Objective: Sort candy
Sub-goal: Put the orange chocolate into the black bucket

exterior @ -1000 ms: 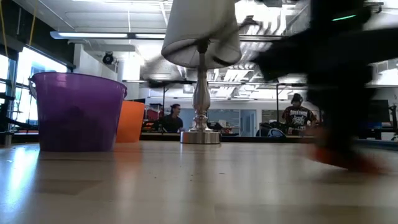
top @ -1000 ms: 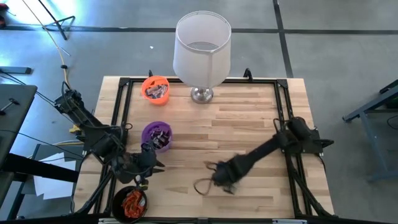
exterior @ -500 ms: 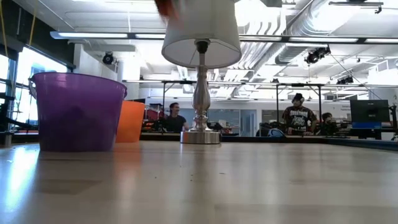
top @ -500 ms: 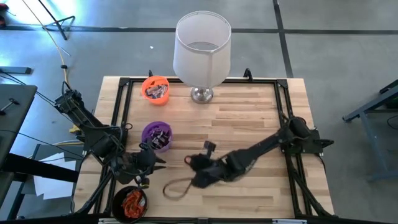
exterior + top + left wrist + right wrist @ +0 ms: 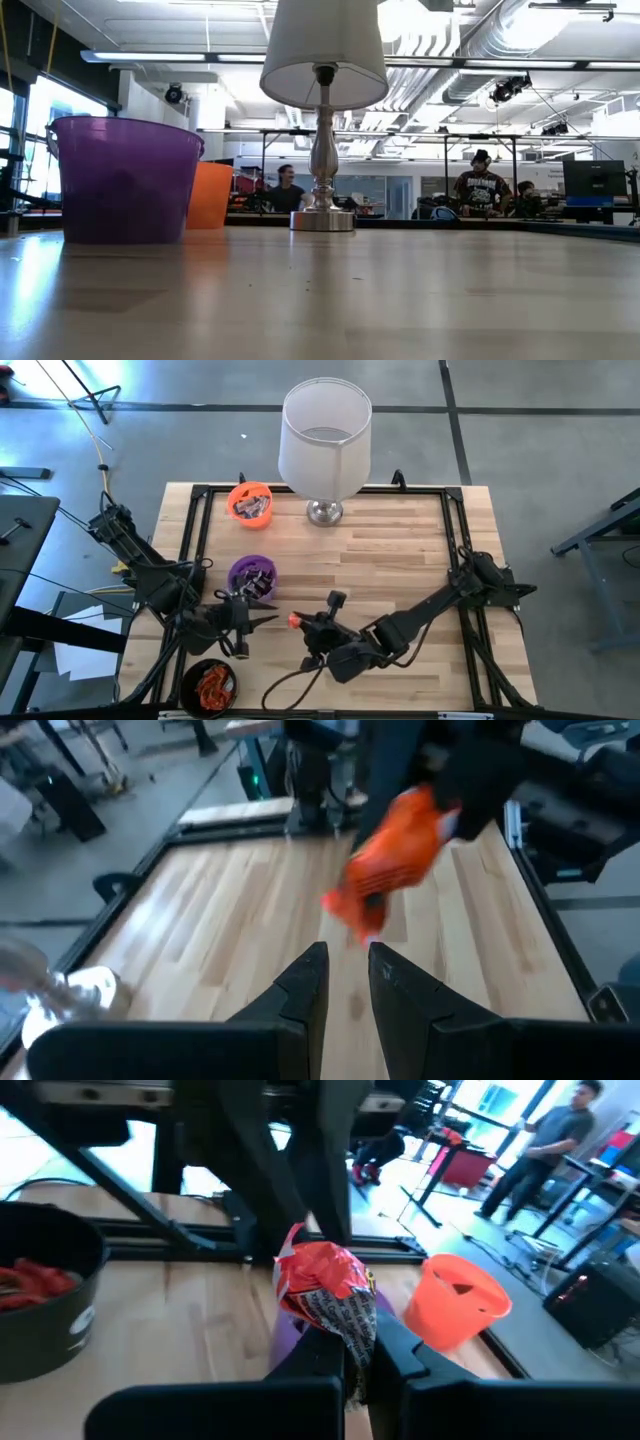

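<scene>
Your right tool [image 5: 297, 622] is clamped shut on one orange-red wrapped candy [image 5: 294, 621], held above the wooden worktop [image 5: 400, 560] near its front edge. In the right wrist view the candy [image 5: 325, 1285] stands up between the two dark fingers [image 5: 318, 1348], its crinkled wrapper showing red with a printed white patch.

Your left tool [image 5: 268, 620] sits just beside it, pointing straight at the candy, its fingers [image 5: 305, 982] set a narrow gap apart with nothing between them. From the left wrist view the candy [image 5: 392, 855] hangs ahead of those fingertips, not touching them.

You have three cups on the left side of the worktop: an orange cup [image 5: 250, 501] at the back holding wrapped sweets, a purple cup [image 5: 252, 577] in the middle holding darker ones, and a black cup [image 5: 210, 684] at the front edge holding orange-red ones. A lamp [image 5: 326, 440] stands at the back. People [image 5: 481, 184] show in the room beyond.
</scene>
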`<state>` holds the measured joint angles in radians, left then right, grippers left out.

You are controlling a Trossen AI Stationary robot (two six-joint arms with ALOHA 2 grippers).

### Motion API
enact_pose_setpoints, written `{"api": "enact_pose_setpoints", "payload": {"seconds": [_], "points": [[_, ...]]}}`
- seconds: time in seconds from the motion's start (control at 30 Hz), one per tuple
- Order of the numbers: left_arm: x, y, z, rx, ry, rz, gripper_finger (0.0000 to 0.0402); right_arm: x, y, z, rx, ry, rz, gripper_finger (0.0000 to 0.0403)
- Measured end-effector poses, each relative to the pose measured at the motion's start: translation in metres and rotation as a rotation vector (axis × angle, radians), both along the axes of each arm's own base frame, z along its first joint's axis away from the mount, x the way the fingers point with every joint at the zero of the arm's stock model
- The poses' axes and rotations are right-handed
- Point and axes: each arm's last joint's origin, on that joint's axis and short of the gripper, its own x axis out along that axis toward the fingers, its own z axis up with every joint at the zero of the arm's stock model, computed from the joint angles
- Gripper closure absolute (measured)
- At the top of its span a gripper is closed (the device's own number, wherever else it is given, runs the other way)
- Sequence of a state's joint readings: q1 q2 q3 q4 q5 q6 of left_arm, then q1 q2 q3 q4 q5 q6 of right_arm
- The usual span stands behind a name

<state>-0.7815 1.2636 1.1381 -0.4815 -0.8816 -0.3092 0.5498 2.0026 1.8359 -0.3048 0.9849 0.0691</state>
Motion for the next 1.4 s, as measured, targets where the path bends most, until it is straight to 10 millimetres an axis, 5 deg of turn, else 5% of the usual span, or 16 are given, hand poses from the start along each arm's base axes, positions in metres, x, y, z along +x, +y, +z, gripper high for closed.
{"api": "enact_pose_setpoints", "payload": {"seconds": [0.77, 1.4], "points": [[0.011, -0.004, -0.001, 0.183, 0.004, -0.079, 0.0336, 0.011, -0.007, 0.012, -0.042, -0.052, 0.077, 0.0403], [0.026, 0.01, 0.002, 0.22, 0.012, -0.108, 0.0267, 0.012, -0.012, 0.013, -0.08, -0.036, 0.062, 0.0403]]}}
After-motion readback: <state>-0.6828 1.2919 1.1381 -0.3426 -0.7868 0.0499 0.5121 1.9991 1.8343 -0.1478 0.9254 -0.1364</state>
